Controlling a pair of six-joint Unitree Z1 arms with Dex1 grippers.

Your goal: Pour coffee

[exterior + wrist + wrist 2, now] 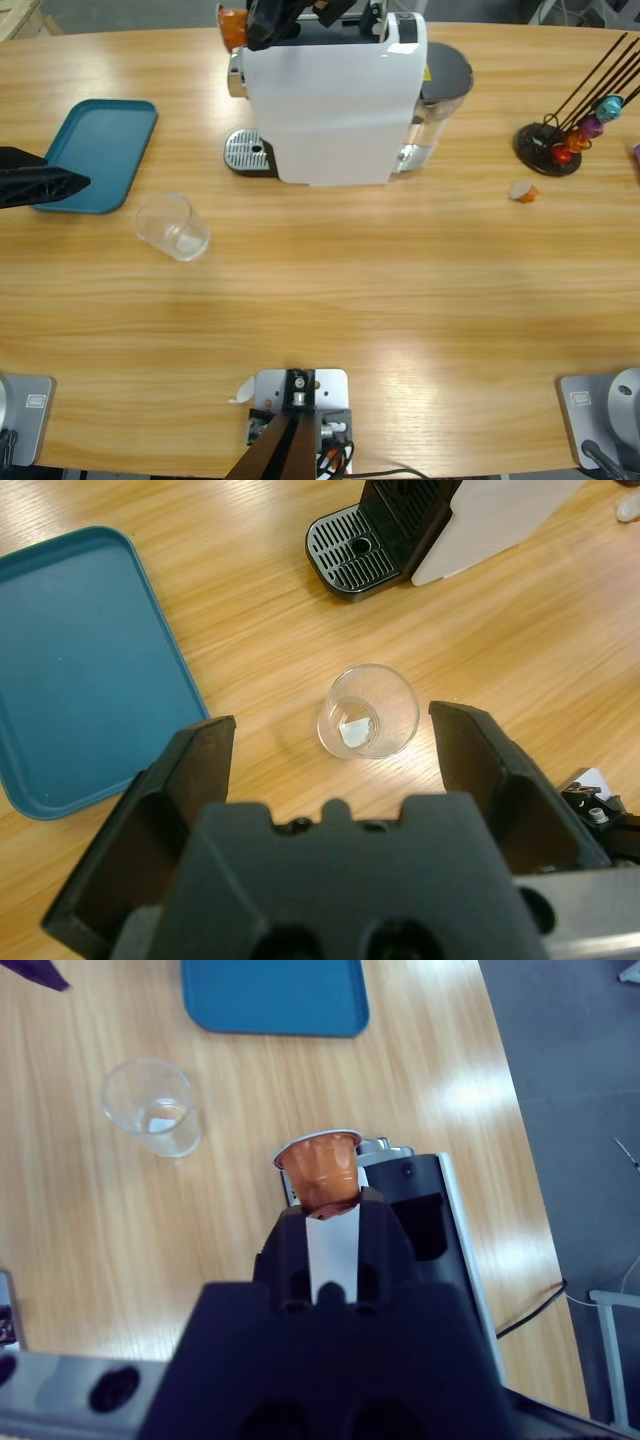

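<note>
No coffee shows in the clear tumbler [367, 711], which stands on the table [400, 290] just ahead of the left pincer [335, 755], jaws apart. The right pincer [328, 1215] is clamped on an orange capsule [320, 1168] above the white coffee machine [335, 100].

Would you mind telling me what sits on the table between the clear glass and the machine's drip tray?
Nothing: bare wood separates the glass from the drip tray in the left wrist view; the high view shows the same.
</note>
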